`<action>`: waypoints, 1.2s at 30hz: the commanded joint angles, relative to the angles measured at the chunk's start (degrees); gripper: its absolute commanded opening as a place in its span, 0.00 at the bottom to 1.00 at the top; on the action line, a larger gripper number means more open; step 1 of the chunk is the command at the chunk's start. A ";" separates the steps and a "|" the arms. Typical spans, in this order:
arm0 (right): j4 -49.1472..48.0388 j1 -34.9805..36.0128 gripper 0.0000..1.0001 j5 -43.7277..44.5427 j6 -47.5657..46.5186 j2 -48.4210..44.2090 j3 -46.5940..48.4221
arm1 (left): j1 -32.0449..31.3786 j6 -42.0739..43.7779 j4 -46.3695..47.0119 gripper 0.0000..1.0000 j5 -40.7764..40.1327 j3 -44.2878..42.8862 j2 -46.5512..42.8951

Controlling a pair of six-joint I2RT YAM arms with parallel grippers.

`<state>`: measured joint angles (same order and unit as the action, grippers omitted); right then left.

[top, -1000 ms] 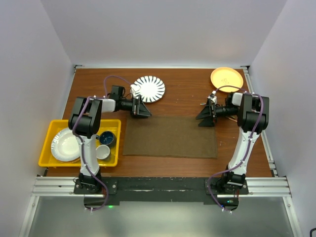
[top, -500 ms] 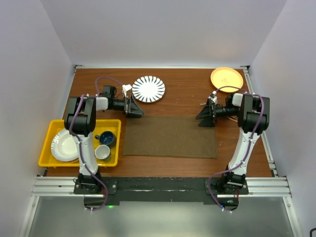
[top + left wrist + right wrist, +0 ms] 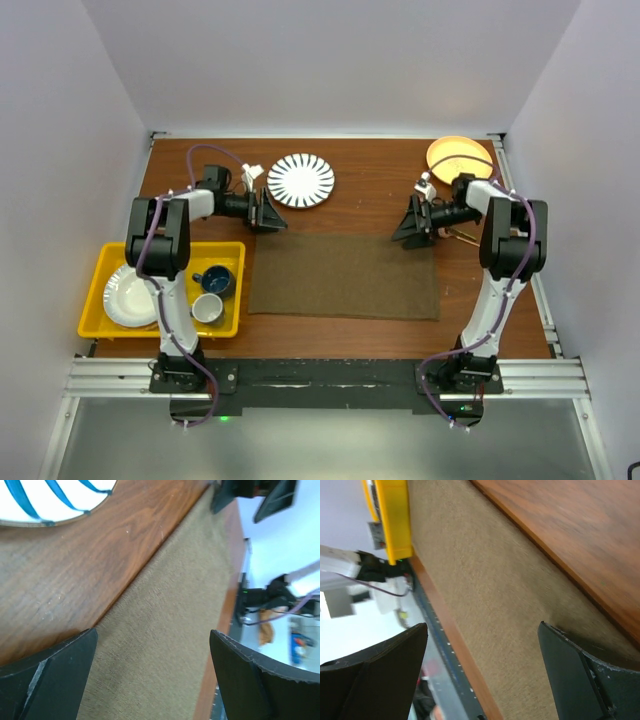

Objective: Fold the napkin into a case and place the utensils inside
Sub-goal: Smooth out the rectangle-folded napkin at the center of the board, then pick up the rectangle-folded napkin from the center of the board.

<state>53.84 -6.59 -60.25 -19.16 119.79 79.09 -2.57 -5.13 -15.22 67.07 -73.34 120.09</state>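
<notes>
Napkin (image 3: 343,277), top view: flat and unfolded at centre of table (image 3: 372,195); soft, light, limp, so judged best pinched at far corners; left gripper (image 3: 268,215) at its 10 o'clock corner, right gripper (image 3: 408,222) at 2 o'clock, both spread wide and empty; striped plate (image 3: 301,180) near at 11 o'clock, yellow tray (image 3: 170,246) just beside at 9 o'clock; left wrist view: straight hem meets bare wood, fingers wide over cloth; right wrist view: likewise; fold room judged toward 6 o'clock

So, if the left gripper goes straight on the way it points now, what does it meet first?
Probably the napkin, near its far left corner: in the left wrist view the cloth lies between the open jaws. How high the left gripper hangs is unclear.
</notes>
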 commanded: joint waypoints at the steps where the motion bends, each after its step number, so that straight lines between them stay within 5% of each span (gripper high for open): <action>1: -3.65 3.95 0.95 3.99 2.80 -9.47 3.35 | -2.53 4.77 -0.95 1.00 -5.88 -1.99 -8.90; 6: -6.29 4.39 0.91 13.12 9.13 -17.29 1.78 | -4.90 10.47 0.03 1.00 -18.27 0.56 -17.78; 11: -6.56 4.39 0.94 33.65 12.82 -25.64 -2.62 | -11.66 23.90 -6.21 0.99 -29.34 2.41 -25.15; 15: -3.84 4.13 0.87 42.91 12.74 -27.94 -6.40 | -17.28 30.51 -8.50 0.83 -35.06 7.49 -28.59; 18: -1.73 4.04 0.74 45.73 11.60 -27.94 -9.21 | -22.21 34.12 -9.74 0.65 -39.99 10.31 -29.48; 22: -2.16 4.04 0.62 47.94 11.86 -25.49 -10.80 | -26.08 33.87 -9.12 0.54 -43.95 12.17 -29.31; 36: -8.40 4.39 0.45 54.18 15.38 -20.21 -16.95 | -26.52 29.56 -6.40 0.55 -43.95 12.78 -28.69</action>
<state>48.25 -2.37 -8.43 -5.10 98.43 63.55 -29.02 25.47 -23.81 23.49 -60.62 91.88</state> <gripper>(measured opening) 0.463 0.544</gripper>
